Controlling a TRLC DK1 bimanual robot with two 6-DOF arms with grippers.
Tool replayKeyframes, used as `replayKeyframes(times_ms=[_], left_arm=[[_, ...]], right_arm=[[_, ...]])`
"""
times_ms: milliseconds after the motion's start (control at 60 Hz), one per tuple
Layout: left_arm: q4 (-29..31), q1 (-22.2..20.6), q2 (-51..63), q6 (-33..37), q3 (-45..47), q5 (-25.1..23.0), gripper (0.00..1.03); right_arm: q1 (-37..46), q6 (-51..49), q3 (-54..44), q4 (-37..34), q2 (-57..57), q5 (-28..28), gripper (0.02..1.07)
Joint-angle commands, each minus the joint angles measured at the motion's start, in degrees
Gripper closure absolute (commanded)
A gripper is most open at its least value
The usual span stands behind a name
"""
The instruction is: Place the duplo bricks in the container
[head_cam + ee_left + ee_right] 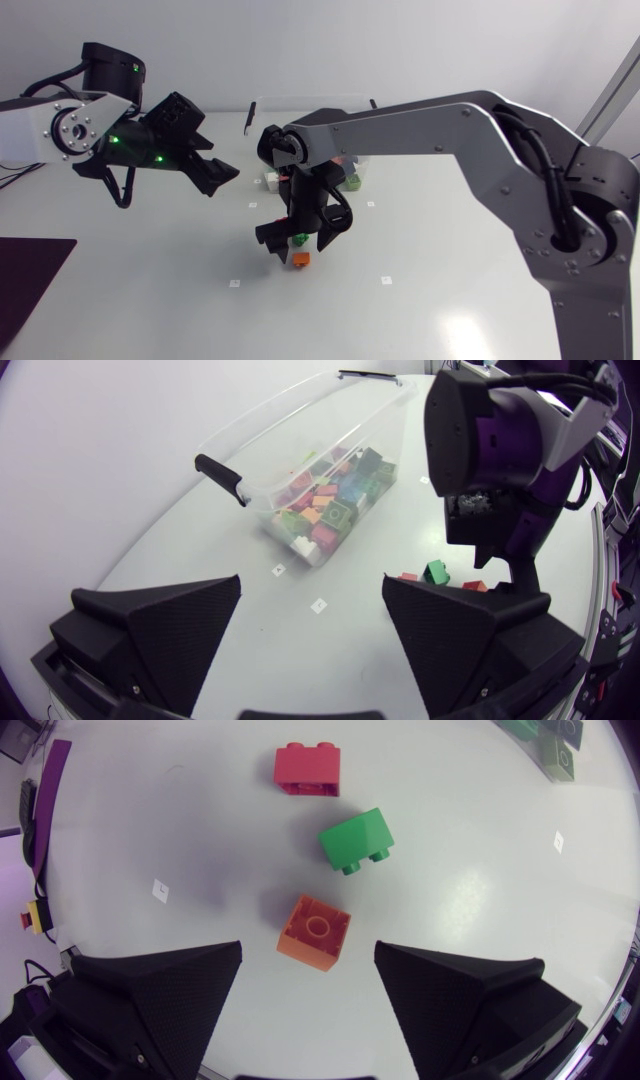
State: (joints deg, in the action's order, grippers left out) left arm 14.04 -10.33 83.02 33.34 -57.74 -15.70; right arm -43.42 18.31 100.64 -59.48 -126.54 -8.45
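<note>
Right gripper (309, 955) fingers apart, poised over orange brick (314, 931) for pickup | left gripper (312, 585) agape, facing container (250, 470)

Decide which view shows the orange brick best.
The right wrist view: the orange brick lies whole and close, just ahead of the open right gripper. The head view shows it small, partly under that gripper. The left wrist view shows only a tiny, doubtful speck.
</note>
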Motion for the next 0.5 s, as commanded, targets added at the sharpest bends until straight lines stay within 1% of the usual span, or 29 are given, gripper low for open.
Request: replayKeyframes(times_ms=[0, 117, 233, 333, 367, 483], left_arm=[[-1.56, 0.4, -2.16, 1.64, 2.63, 0.15, 0.05], [-1.83, 1.01, -2.6, 1.99, 3.42, 0.15, 0.05], [-2.62, 1.54, -3.22, 2.52, 4.39, 0.15, 0.05], [-2.79, 1.8, -3.39, 3.22, 5.35, 0.06, 0.05], [-3.23, 1.89, -3.48, 3.4, 5.88, 0.06, 0.05], [-4.2, 1.89, -3.57, 3.66, 7.29, -0.29, 0.05]], right_arm=[[0.62, 2.44, 2.1, -1.69, -2.83, 0.54, 0.18], [0.79, 3.23, 3.69, -3.18, -3.98, 0.54, 0.3], [0.97, 3.23, 3.69, -3.53, -4.5, 0.63, 0.36], [1.76, 3.14, 3.69, -3.89, -4.86, 0.54, 0.46], [2.02, 3.14, 3.77, -4.15, -4.86, 0.54, 0.48], [2.81, 2.96, 3.69, -4.59, -4.94, 0.45, 0.48]])
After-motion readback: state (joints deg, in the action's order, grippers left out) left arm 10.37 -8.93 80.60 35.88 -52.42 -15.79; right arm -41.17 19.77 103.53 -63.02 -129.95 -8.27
